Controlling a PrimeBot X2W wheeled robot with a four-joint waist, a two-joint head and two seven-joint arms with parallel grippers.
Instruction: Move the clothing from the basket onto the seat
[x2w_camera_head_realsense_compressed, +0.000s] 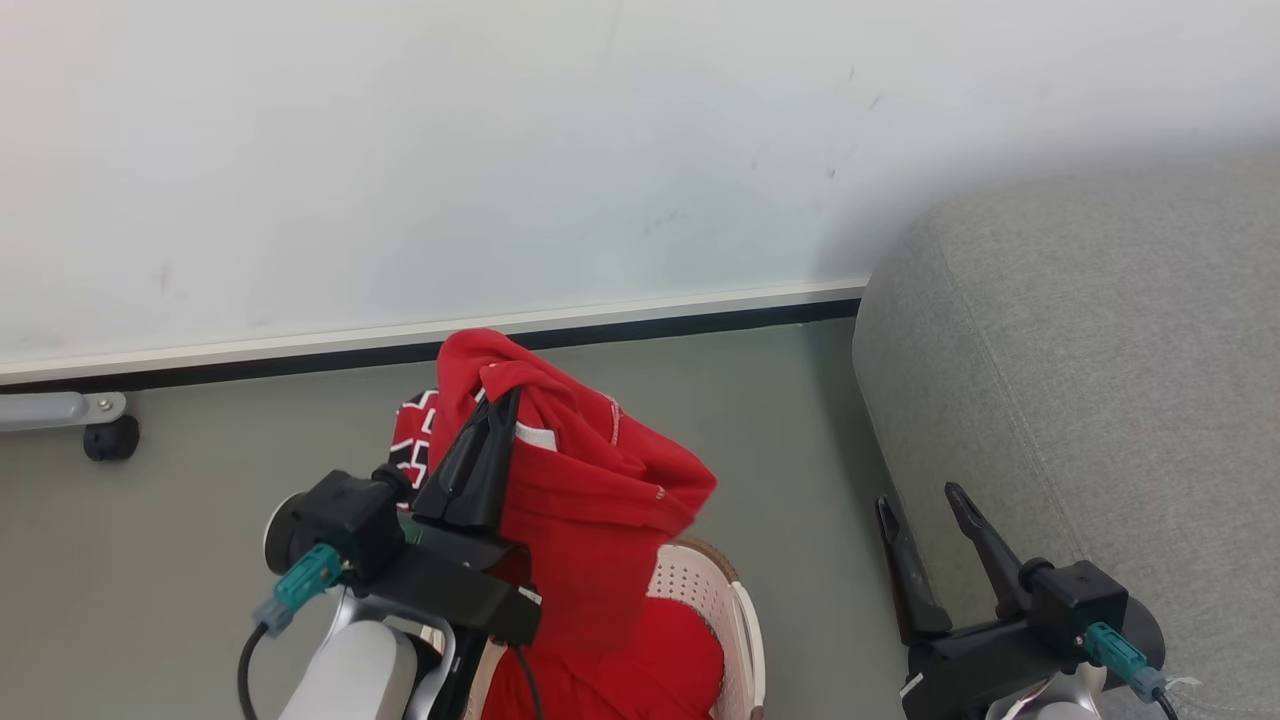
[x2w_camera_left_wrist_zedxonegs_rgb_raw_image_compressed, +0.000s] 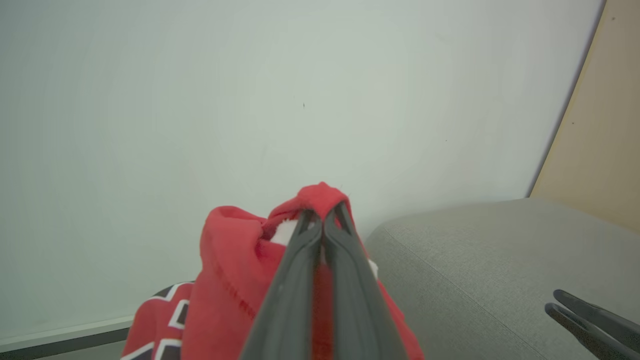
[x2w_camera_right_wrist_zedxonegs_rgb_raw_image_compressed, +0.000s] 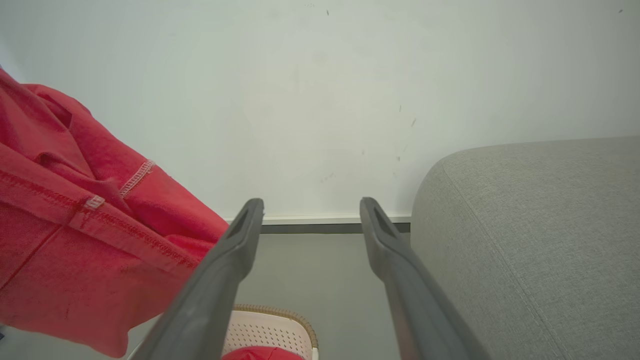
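Observation:
The red clothing (x2w_camera_head_realsense_compressed: 590, 490) hangs lifted above the cream basket (x2w_camera_head_realsense_compressed: 700, 590), its lower part hanging clear of the basket. My left gripper (x2w_camera_head_realsense_compressed: 500, 400) is shut on a fold near the garment's top, and the pinched red cloth (x2w_camera_left_wrist_zedxonegs_rgb_raw_image_compressed: 225, 280) bunches around the closed fingers (x2w_camera_left_wrist_zedxonegs_rgb_raw_image_compressed: 300, 280). My right gripper (x2w_camera_head_realsense_compressed: 920, 500) stands open and empty at the lower right, beside the grey seat (x2w_camera_head_realsense_compressed: 1100, 350). In the right wrist view the open fingers (x2w_camera_right_wrist_zedxonegs_rgb_raw_image_compressed: 225, 270) frame the floor, with the clothing (x2w_camera_right_wrist_zedxonegs_rgb_raw_image_compressed: 75, 225) at left, the basket rim (x2w_camera_right_wrist_zedxonegs_rgb_raw_image_compressed: 280, 315) below and the seat (x2w_camera_right_wrist_zedxonegs_rgb_raw_image_compressed: 540, 240) at right.
A white wall with a dark baseboard (x2w_camera_head_realsense_compressed: 600, 330) runs behind. Grey floor (x2w_camera_head_realsense_compressed: 780, 420) lies between basket and seat. A small black caster on a grey bar (x2w_camera_head_realsense_compressed: 110, 437) sits at far left. A beige panel (x2w_camera_left_wrist_zedxonegs_rgb_raw_image_compressed: 600, 140) rises behind the seat.

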